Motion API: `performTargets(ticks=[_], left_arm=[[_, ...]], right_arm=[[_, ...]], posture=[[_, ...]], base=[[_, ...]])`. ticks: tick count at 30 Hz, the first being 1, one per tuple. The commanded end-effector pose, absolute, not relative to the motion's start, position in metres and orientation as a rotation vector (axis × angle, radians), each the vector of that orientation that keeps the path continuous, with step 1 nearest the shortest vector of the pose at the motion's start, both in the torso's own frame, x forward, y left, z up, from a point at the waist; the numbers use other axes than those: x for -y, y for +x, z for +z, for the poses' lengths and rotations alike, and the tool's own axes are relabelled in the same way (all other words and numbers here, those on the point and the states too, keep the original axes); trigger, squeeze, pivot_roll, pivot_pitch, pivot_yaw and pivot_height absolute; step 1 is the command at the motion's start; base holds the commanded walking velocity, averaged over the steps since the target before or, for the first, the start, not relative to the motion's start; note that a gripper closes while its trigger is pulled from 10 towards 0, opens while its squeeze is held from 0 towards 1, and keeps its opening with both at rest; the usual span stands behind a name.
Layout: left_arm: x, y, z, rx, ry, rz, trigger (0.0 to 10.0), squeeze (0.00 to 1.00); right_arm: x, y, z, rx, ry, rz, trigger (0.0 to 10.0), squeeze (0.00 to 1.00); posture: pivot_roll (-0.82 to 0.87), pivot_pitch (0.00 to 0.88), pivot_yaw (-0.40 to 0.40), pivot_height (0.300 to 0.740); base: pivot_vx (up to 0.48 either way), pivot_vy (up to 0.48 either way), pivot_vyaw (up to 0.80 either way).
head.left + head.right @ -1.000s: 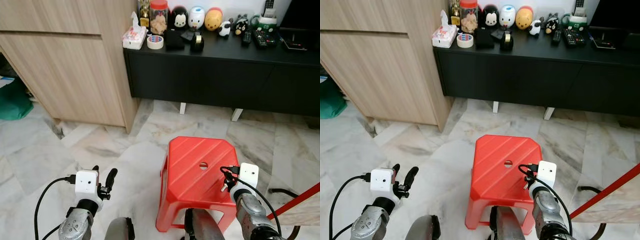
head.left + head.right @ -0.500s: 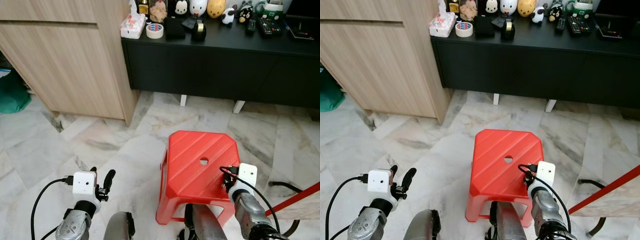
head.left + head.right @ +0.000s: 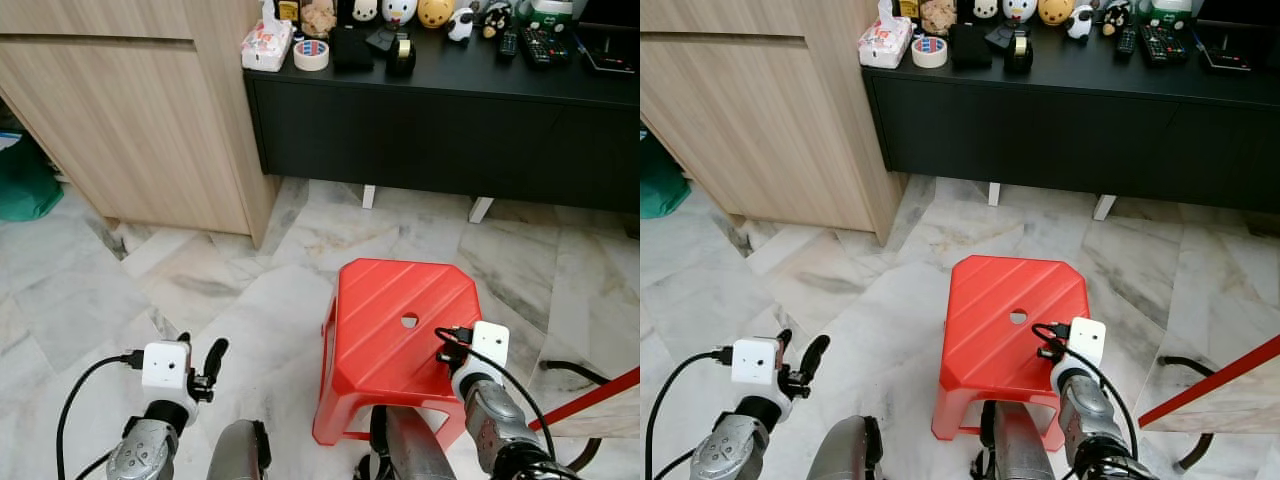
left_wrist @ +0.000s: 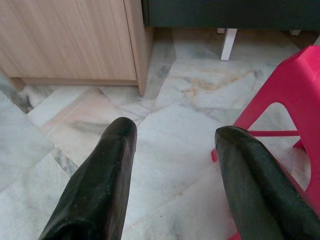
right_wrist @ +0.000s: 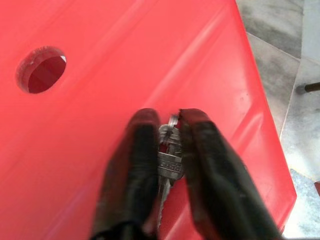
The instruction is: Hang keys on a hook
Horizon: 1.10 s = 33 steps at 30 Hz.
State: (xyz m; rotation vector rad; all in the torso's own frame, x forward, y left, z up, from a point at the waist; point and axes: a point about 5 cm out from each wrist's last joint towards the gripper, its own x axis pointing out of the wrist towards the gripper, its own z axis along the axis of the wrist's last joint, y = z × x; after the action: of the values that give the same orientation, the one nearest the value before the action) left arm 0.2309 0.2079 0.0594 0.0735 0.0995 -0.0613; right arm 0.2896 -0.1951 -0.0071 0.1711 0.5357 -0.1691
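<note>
Keys (image 5: 170,159) pinched between right end effector (image 5: 169,116) fingers, just above red stool (image 3: 385,330) | left end effector (image 4: 172,135) spread, idle beside stool | step: picking up keys | next: find a hook; none visible near stool

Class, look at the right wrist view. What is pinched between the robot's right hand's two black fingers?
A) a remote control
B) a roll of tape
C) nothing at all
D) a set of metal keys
D: the right hand is closed on silvery keys, held just above the red stool.
</note>
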Motion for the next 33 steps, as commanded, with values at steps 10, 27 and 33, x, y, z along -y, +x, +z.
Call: performTargets(ticks=[10,27,33], left_arm=[[-0.213,0.232,0.057,-0.121,0.105,-0.063,10.0,0.00],[-0.232,0.248,0.022,-0.252,0.101,0.018,10.0,0.00],[-0.240,0.244,0.003,-0.338,0.083,0.062,10.0,0.00]], right_arm=[[0.190,0.283,-0.015,-0.567,0.194,-0.177,0.0,0.00],[0.187,0.285,-0.007,-0.457,0.220,-0.142,0.0,0.00],[0.187,0.284,0.003,-0.332,0.180,-0.065,0.0,0.00]], posture=[[0.13,0.181,-0.003,0.609],[0.09,0.006,0.000,0.609],[0.07,0.000,0.005,0.609]], base=[[0.000,0.000,0.00],[0.000,0.000,0.00],[0.000,0.000,0.00]])
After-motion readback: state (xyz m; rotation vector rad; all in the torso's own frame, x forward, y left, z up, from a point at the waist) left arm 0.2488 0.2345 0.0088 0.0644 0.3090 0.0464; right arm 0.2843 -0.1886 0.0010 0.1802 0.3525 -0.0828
